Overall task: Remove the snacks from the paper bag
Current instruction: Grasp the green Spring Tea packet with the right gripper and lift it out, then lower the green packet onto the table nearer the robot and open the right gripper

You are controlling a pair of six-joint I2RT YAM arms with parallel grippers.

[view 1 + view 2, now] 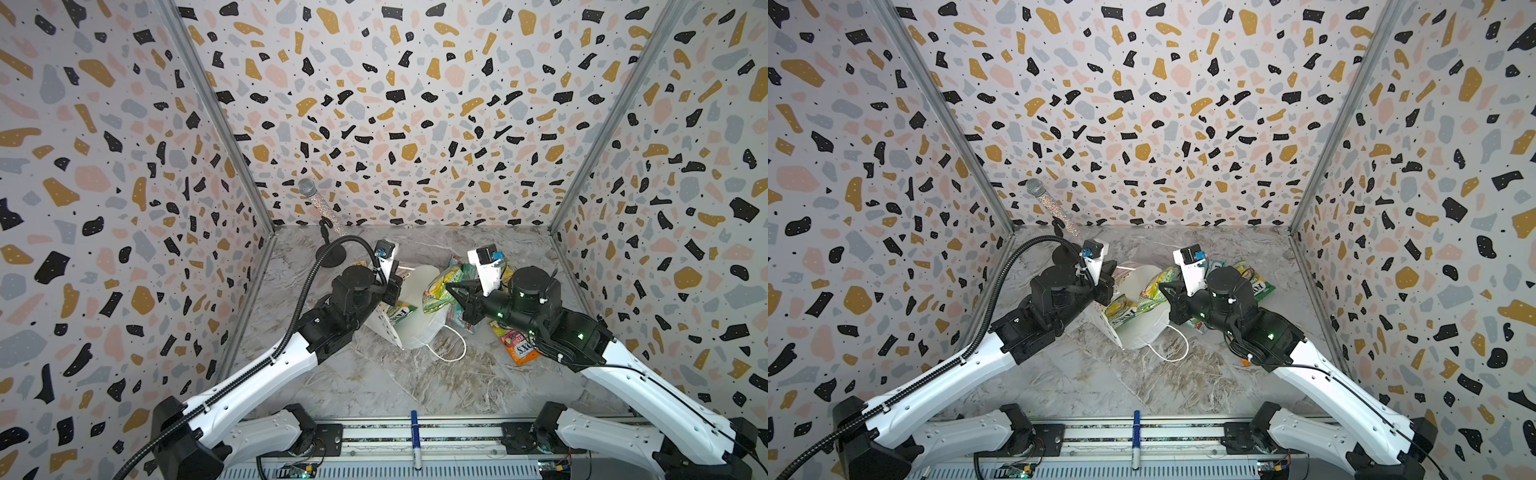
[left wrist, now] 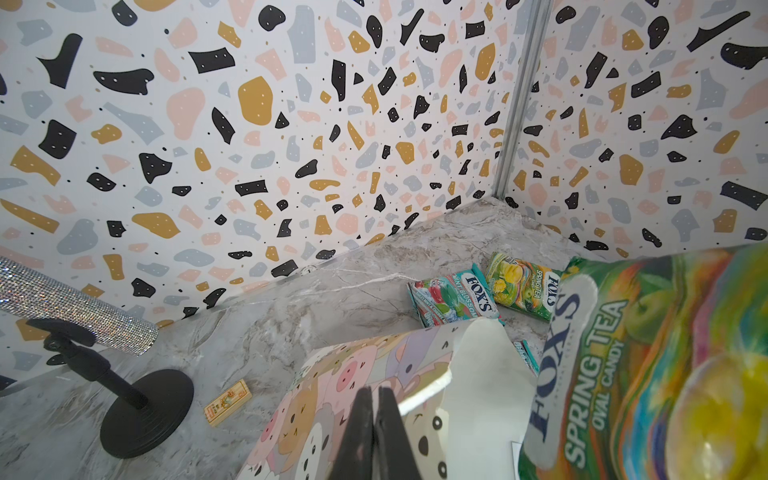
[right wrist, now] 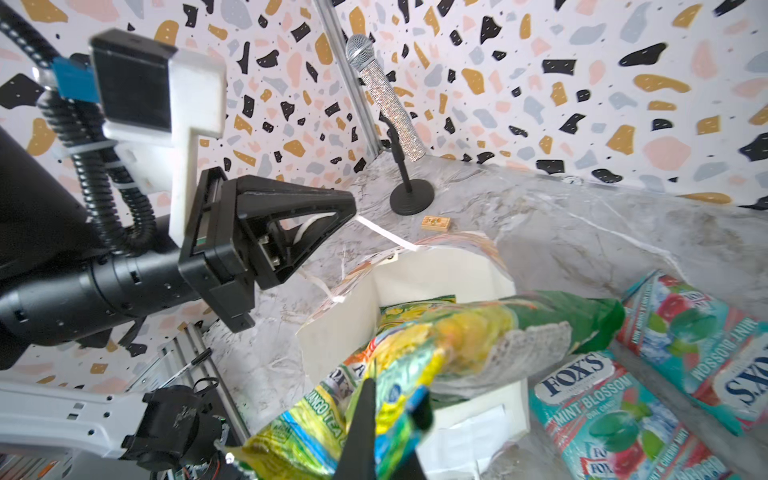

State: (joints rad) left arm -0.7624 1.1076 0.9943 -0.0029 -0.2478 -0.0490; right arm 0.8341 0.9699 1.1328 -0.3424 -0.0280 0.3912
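Note:
The paper bag (image 1: 415,286) (image 1: 1133,286) lies tipped on the marble table, its white inside facing up. My left gripper (image 2: 376,390) (image 1: 395,293) is shut on the white handle of the bag, where a cartoon animal print shows. My right gripper (image 3: 395,390) (image 1: 451,289) is shut on a yellow-green snack packet (image 3: 419,357) (image 1: 438,286) (image 2: 623,353) held over the bag's mouth (image 3: 436,270). Another yellow-green packet (image 1: 401,312) (image 1: 1121,309) lies inside the bag. Out on the table lie two teal-red packets (image 3: 602,415) (image 3: 698,345), a yellow-green one (image 2: 523,291) (image 1: 1260,286) and an orange one (image 1: 517,347).
A glittery microphone (image 1: 316,199) stands on a black round stand (image 1: 332,255) at the back left. A small wooden block (image 2: 226,402) (image 3: 435,223) lies near it. A blue marker (image 1: 415,436) rests on the front rail. Patterned walls close three sides.

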